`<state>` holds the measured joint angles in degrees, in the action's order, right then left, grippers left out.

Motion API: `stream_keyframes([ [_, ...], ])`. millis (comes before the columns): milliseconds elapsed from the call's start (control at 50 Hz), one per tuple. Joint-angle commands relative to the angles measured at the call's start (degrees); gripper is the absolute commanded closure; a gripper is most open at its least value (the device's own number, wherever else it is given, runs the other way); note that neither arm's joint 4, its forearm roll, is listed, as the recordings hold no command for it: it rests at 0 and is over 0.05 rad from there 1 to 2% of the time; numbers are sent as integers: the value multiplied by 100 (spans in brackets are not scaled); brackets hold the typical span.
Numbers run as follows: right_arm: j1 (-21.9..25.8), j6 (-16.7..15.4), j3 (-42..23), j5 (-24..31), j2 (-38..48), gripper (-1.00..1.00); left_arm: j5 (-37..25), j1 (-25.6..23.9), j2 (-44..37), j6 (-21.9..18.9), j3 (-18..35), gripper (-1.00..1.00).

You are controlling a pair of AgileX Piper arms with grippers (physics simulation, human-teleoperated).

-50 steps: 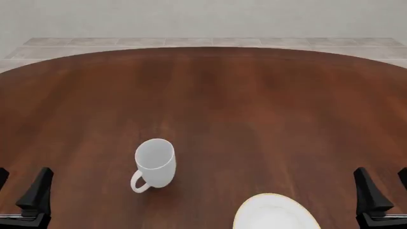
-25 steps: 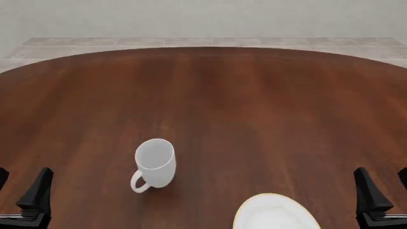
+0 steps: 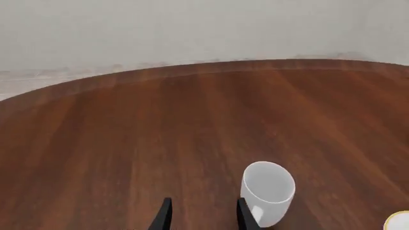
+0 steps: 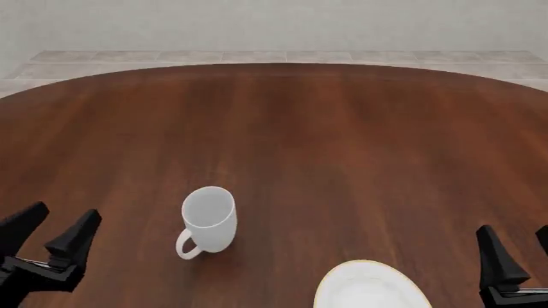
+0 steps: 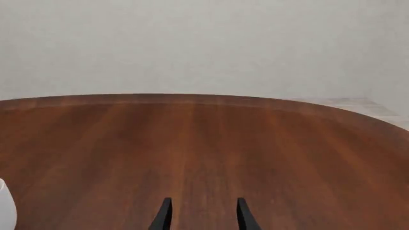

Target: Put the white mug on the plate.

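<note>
The white mug (image 4: 208, 221) stands upright on the wooden table, left of centre, its handle (image 4: 187, 247) turned toward the near edge. The plate (image 4: 370, 289), white with a thin gold rim, lies at the near edge, right of the mug and partly cut off by the frame. My left gripper (image 4: 66, 213) is open and empty, left of the mug and well apart from it. In the left wrist view the mug (image 3: 267, 191) sits just beside one of the fingers (image 3: 244, 215). My right gripper (image 4: 514, 232) is open and empty at the near right, beyond the plate.
The round brown table (image 4: 325, 141) stretches far behind the mug, with a tiled floor strip and a pale wall past its far edge. A sliver of the mug (image 5: 5, 208) shows at the edge of the right wrist view.
The left gripper has shifted right and forward toward the mug, turning slightly. Mug, plate and right gripper have not moved.
</note>
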<state>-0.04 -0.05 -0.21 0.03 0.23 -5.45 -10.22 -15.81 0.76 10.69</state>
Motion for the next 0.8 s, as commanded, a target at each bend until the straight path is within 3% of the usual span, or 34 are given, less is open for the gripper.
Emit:
stream_keyframes([
  [20,-2,3,0,-3,3,-100,-702,-471,-718,-16,697,-100],
  [60,1,2,0,-3,3,-100,-982,-591,-824,-149,854,-100],
  [120,-1,4,0,-3,3,-100,-1411,-751,-797,139,1150,-100],
  [200,0,2,0,-3,3,-100,-1816,-1057,-1034,225,1443,-100],
  [320,-1,3,0,-3,3,-100,-2168,-1364,-1440,14,1627,-100],
  [420,0,2,0,-3,3,-100,-2306,-1594,-1634,-32,1728,-100],
  [480,-1,3,0,-3,3,-100,-2392,-1683,-1714,266,1793,-100],
  [540,-1,3,0,-3,3,-100,-2464,-1713,-1792,236,1762,-100],
  [600,0,2,0,-3,3,-100,-2573,-1864,-1869,611,1716,-100],
  [800,-1,1,0,-3,3,-100,-2840,-1980,-2034,584,1828,-100],
])
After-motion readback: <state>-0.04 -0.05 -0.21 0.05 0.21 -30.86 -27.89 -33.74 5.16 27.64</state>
